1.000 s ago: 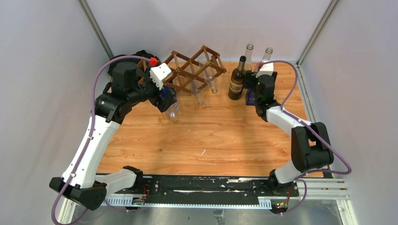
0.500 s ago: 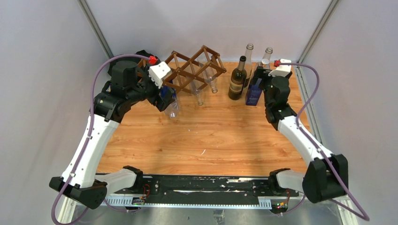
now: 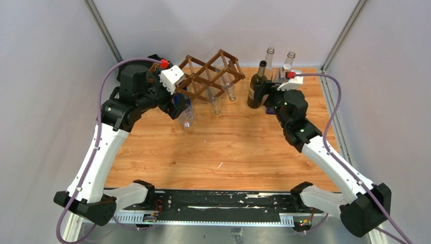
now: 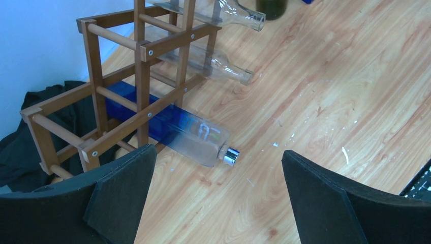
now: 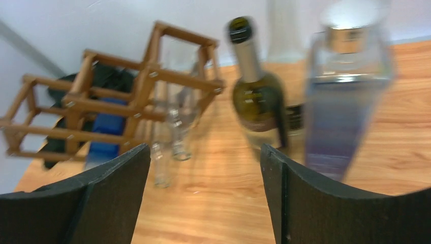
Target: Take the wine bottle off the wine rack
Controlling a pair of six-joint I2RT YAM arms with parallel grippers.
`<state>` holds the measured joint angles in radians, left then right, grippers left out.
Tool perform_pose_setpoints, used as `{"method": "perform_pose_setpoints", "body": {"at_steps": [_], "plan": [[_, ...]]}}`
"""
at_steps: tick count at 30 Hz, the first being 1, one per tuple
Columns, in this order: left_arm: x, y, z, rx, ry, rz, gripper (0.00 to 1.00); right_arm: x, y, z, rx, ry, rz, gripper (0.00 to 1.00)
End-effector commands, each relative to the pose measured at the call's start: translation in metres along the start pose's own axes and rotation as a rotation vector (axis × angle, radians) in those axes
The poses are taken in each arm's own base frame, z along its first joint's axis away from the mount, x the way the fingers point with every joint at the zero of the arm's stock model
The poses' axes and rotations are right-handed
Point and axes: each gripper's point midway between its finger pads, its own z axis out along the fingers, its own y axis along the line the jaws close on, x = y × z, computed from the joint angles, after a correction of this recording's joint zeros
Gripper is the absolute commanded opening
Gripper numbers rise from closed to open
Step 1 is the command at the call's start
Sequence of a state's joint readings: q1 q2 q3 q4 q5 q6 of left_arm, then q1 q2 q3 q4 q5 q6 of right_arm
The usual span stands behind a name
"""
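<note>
The left gripper (image 4: 218,152) is wide open and empty. Directly ahead of it, the blue bottle (image 4: 173,127) lies in the lowest cell of the wine rack (image 4: 144,76). Its long axis is horizontal, with the silver cap (image 4: 231,156) pointing out over the table (image 4: 330,76). The right gripper (image 5: 204,147), also open and empty, is well apart. The bottle's pale lettering (image 4: 198,131) is illegible.

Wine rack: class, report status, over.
Left gripper and right gripper open, empty. Blue bottle lying in wine rack, cap end poking out. Two clear bottles racked alongside; nothing blocking.
</note>
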<state>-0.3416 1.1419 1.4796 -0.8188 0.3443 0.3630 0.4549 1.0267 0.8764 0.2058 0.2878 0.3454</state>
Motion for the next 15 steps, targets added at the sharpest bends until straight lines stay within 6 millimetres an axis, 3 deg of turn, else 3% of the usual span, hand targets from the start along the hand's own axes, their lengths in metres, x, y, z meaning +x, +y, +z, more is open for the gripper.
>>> {"method": "perform_pose_setpoints", "body": {"at_steps": [1,6,11,15], "plan": [[-0.003,0.003,-0.004,-0.012,-0.004,-0.006,1.0,0.033,0.063,0.006,-0.205,0.175,0.054,0.81],[-0.003,0.0,-0.007,-0.006,-0.012,-0.006,1.0,0.085,0.109,0.032,-0.325,0.385,0.032,0.8],[-0.007,-0.002,-0.013,-0.005,-0.032,-0.002,1.0,0.122,0.118,0.068,-0.291,0.459,0.031,0.77],[-0.008,-0.004,-0.017,-0.003,-0.04,0.005,1.0,0.135,0.116,0.097,-0.226,0.469,-0.005,0.73]]}}
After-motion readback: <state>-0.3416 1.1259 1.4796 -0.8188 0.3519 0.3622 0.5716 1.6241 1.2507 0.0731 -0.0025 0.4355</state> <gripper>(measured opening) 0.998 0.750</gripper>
